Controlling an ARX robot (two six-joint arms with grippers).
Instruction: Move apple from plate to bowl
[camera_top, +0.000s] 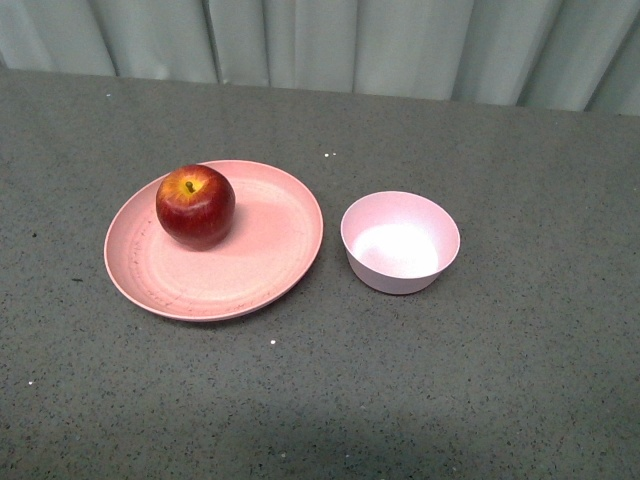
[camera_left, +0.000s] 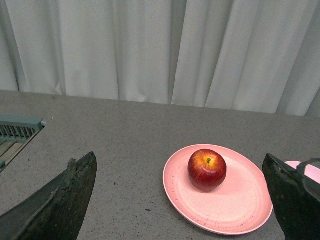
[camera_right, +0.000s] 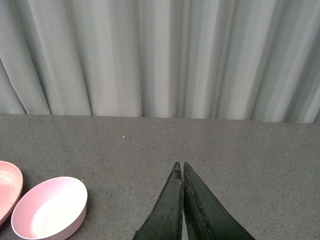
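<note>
Dark red on salmon pink, the apple (camera_top: 195, 206) sits on the plate (camera_top: 255, 265) in the front view, with the empty bowl (camera_top: 400, 242) just beside the plate; no arm shows. From the left wrist, the left gripper (camera_left: 178, 157) gapes wide and holds nothing, the apple ahead between its fingers (camera_left: 70, 195). From the right wrist, the right gripper (camera_right: 180, 165) is pressed closed on nothing, the bowl off to one side of it. The pick looks unstarted; next, the left fingers must advance and straddle the apple.

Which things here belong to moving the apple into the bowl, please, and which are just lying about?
For the job: apple, plate, bowl.
Lying about: slatted grey thing, curtain.
</note>
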